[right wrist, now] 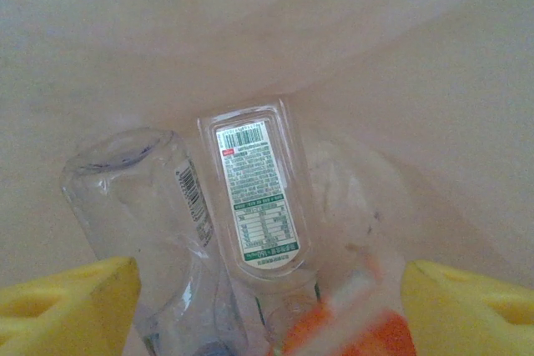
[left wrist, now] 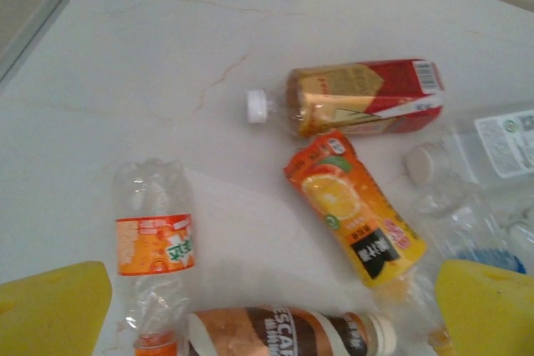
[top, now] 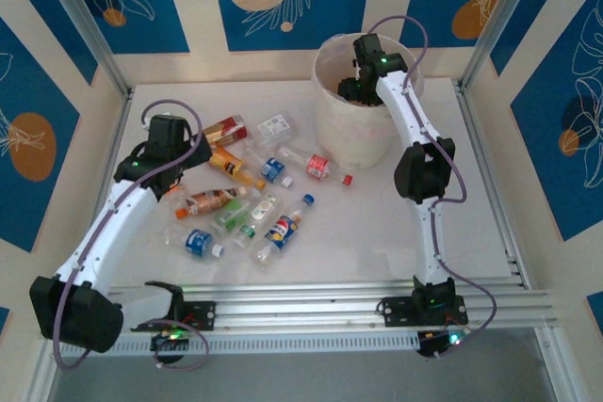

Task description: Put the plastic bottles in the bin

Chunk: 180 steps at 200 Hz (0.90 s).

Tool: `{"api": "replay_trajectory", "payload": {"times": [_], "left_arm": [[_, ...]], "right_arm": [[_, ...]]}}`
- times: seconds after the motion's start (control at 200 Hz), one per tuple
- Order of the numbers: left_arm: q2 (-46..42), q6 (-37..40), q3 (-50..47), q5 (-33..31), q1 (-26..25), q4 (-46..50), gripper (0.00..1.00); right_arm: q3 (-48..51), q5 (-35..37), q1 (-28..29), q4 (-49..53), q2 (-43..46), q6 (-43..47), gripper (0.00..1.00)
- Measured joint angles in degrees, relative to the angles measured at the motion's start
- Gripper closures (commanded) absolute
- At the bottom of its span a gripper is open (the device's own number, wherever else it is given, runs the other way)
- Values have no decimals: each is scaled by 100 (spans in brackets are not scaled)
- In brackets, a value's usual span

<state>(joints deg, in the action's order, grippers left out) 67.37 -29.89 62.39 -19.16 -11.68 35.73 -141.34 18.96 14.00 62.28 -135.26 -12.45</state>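
Left wrist view: left gripper [left wrist: 269, 313] jaws wide apart, coffee bottle [left wrist: 284, 335] below its gap w/ a crushed orange-label bottle [left wrist: 154, 243] just beside (crowded), so closing may pinch both or roll one off; right gripper [right wrist: 267, 306], also spread, hangs above bottles [right wrist: 254, 198] in the bin [right wrist: 350, 31]

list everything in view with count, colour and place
plastic bottles on the table: about ten, clear with red, orange, blue or green labels, scattered left of centre
bottles in the bin: at least two, clear, at its bottom
bin: one, white, far centre-right
table: one, white, under everything
left gripper: one, yellow fingers, open above the table bottles
right gripper: one, yellow fingers, open inside the bin
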Motion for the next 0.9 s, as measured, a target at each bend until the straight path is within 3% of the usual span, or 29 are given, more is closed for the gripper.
{"api": "replay_trajectory", "payload": {"times": [0.11, 0.15, 0.315, 0.9], "left_arm": [[28, -20, -201, 195, 422, -7, 1], [66, -20, -275, 308, 584, -11, 0], [398, -57, -520, 730, 1126, -87, 0], [1934, 7, -577, 1530, 1937, -741, 10]], "right_arm": [[-37, -17, 0, 7, 2, -7, 9], [-42, -20, 0, 7, 2, -4, 0], [-42, -31, 35, 9, 79, -15, 1], [293, 540, 535, -271, 1628, 11, 1]]}}
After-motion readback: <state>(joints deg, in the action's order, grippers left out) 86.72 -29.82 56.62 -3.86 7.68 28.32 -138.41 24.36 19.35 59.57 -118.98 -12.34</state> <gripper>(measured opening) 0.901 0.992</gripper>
